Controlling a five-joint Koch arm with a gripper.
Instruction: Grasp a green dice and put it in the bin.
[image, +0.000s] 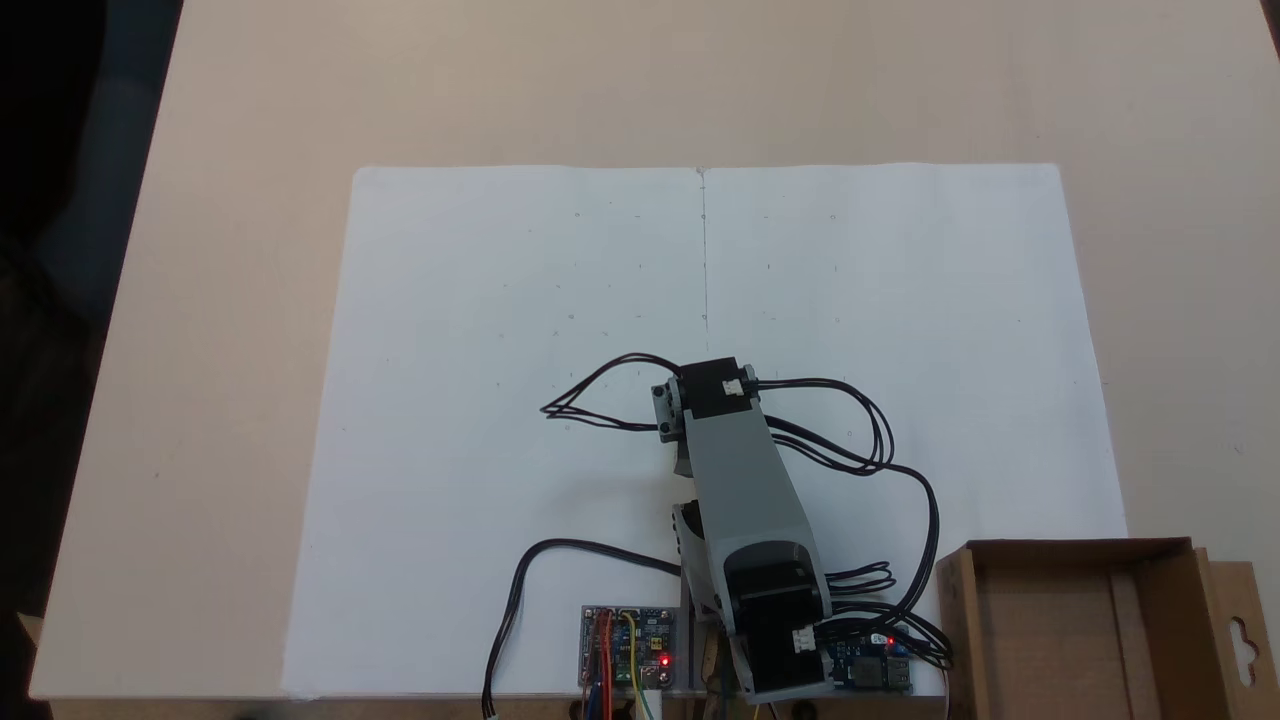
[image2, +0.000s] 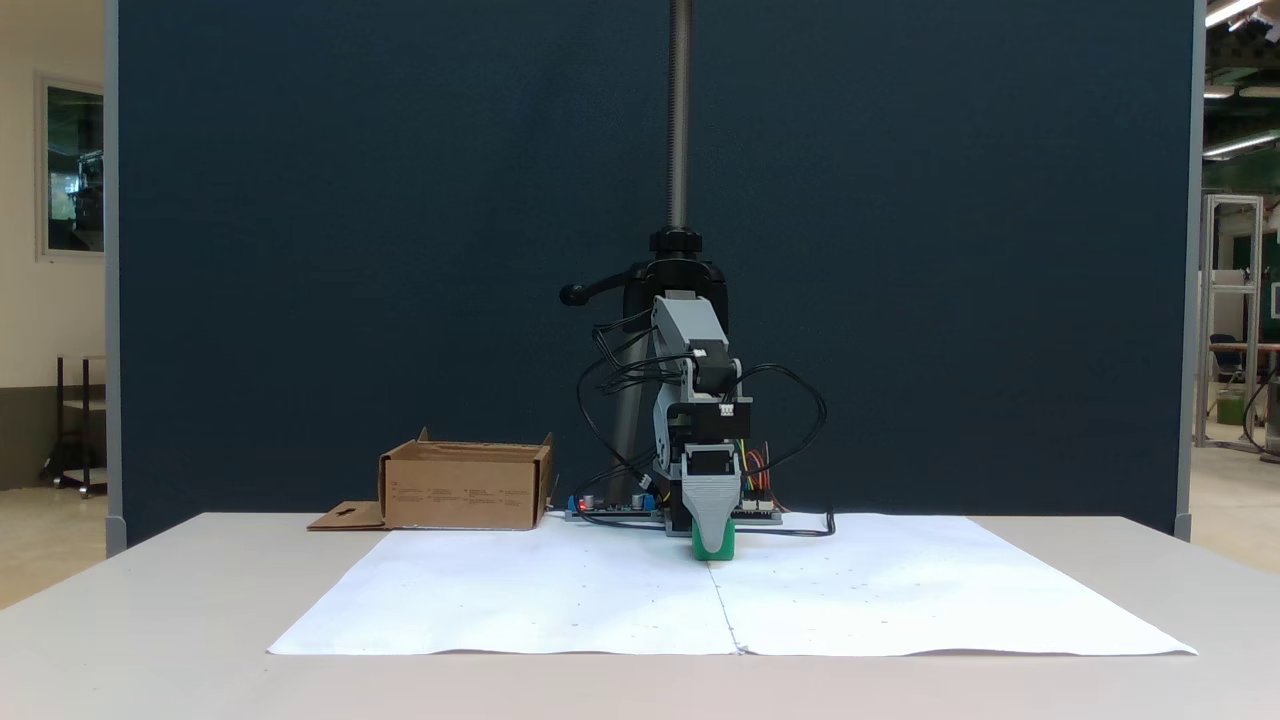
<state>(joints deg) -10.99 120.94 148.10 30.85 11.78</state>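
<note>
Green dice (image2: 713, 544) square-on on paper (image2: 560, 590) under fingers (image2: 711, 512), grip state unclear.

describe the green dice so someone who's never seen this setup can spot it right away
Start at the white paper sheet covering the middle of the table, then find the grey arm standing at its far edge in front of the dark blue panel. The green dice sits on the paper right under the gripper, whose grey tip overlaps its top. It is the one bright green thing there, far smaller than the brown cardboard bin.
</note>
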